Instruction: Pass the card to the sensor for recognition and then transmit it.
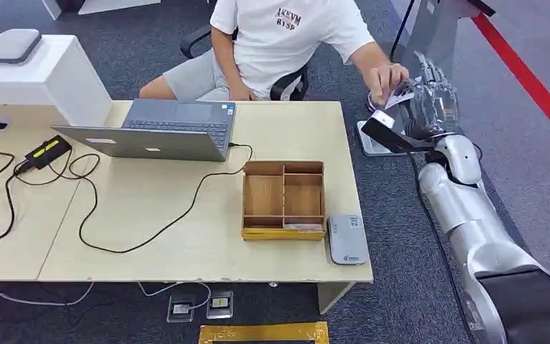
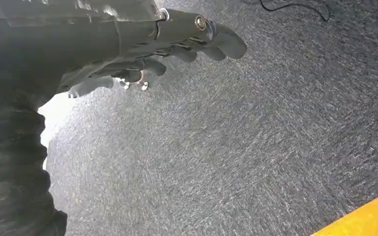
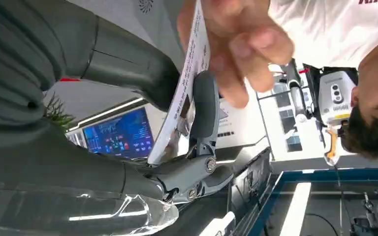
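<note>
My right hand (image 1: 430,100) is raised beyond the table's right edge and pinches a white printed card (image 1: 399,97). In the right wrist view the card (image 3: 179,98) stands between my thick thumb (image 3: 128,64) and a dark finger (image 3: 204,105). A seated person's hand (image 1: 387,77) grips the card's far end, with fingers (image 3: 236,44) on it. The grey card sensor (image 1: 348,239) lies flat on the table's front right corner. My left hand (image 2: 152,54) hangs over grey carpet with its fingers loosely apart and holds nothing.
A wooden compartment box (image 1: 283,199) stands just left of the sensor. An open laptop (image 1: 161,129) and black cables (image 1: 86,215) occupy the table's (image 1: 150,251) middle and left. The person in a white shirt (image 1: 286,43) sits behind the table.
</note>
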`<state>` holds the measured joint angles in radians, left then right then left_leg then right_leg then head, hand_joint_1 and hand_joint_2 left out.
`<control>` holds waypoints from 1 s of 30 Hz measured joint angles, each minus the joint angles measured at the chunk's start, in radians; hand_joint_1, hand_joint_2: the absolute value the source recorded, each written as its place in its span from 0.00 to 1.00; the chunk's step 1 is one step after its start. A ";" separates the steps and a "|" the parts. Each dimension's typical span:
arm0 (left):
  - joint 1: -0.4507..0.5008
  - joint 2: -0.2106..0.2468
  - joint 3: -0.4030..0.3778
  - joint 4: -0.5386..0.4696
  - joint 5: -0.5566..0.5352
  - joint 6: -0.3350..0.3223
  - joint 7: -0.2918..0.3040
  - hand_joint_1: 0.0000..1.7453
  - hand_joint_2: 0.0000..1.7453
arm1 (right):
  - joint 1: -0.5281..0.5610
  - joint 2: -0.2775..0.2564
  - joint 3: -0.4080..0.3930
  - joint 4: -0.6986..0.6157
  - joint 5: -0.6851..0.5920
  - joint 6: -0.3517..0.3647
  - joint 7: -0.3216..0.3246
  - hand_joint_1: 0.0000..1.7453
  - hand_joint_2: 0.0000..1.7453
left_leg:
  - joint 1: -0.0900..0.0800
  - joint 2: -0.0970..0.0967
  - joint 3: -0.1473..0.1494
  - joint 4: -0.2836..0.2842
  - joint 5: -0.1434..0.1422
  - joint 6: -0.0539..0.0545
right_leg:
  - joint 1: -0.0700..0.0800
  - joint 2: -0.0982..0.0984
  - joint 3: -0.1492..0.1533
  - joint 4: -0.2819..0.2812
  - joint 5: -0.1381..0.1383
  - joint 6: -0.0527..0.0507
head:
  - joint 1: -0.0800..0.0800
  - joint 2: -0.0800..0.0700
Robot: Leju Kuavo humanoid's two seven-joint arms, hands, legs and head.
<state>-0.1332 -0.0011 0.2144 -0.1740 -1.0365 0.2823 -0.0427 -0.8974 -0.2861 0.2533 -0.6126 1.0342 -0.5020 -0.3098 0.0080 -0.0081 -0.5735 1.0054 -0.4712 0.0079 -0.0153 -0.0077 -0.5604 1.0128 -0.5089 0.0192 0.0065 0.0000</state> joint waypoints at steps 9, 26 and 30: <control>0.000 0.000 0.000 0.000 0.000 0.000 0.000 0.00 1.00 | 0.003 0.006 0.012 0.000 -0.034 0.023 -0.004 1.00 1.00 | 0.000 0.000 0.000 0.000 0.000 0.000 | 0.000 0.000 0.000 0.000 0.000 0.000 | 0.000 0.000; 0.008 0.010 0.000 0.000 0.037 -0.002 0.013 0.00 1.00 | 0.277 -0.047 0.044 -0.265 -0.206 0.259 0.100 1.00 1.00 | 0.000 0.000 0.000 0.000 0.000 0.000 | 0.000 0.001 0.000 0.000 0.000 0.000 | 0.000 0.000; 0.008 0.013 0.000 0.000 0.040 0.000 0.014 0.00 1.00 | 0.308 -0.064 0.051 -0.325 -0.209 0.276 0.111 1.00 1.00 | 0.000 0.003 0.001 0.000 0.000 0.000 | 0.000 0.003 0.000 0.000 0.000 0.000 | 0.000 0.000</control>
<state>-0.1250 0.0114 0.2144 -0.1740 -0.9964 0.2819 -0.0286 -0.5895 -0.3502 0.3048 -0.9376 0.8255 -0.2263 -0.1988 0.0080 -0.0056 -0.5721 1.0054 -0.4714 0.0078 -0.0154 -0.0047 -0.5608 1.0125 -0.5089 0.0192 0.0065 0.0000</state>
